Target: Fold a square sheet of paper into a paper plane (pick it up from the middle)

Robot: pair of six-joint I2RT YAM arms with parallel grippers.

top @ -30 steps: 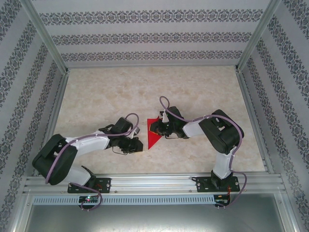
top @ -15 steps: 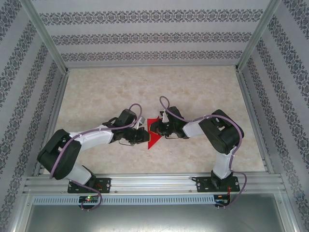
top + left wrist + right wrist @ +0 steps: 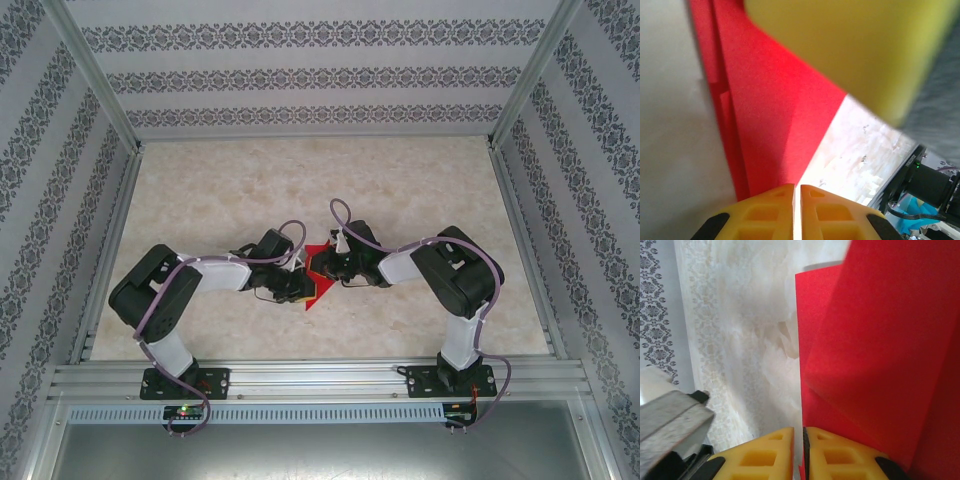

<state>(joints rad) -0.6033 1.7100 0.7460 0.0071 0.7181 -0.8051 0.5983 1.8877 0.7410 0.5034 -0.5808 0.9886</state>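
The left gripper [image 3: 300, 284] has swung right to reach the red paper [image 3: 317, 297] at frame centre, its fingers slightly apart. The right gripper [image 3: 320, 266] stays slightly open at the paper. Below lies a beige marbled table [image 3: 400, 190], ringed by patterned walls [image 3: 320, 75].

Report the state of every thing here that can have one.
bright red creased paper sheet: partly folded, flaps layered, tapering to a point.
left gripper: jaws slightly open at the paper's edge; cannot tell whether it pinches it.
right gripper: jaws slightly open at the paper.
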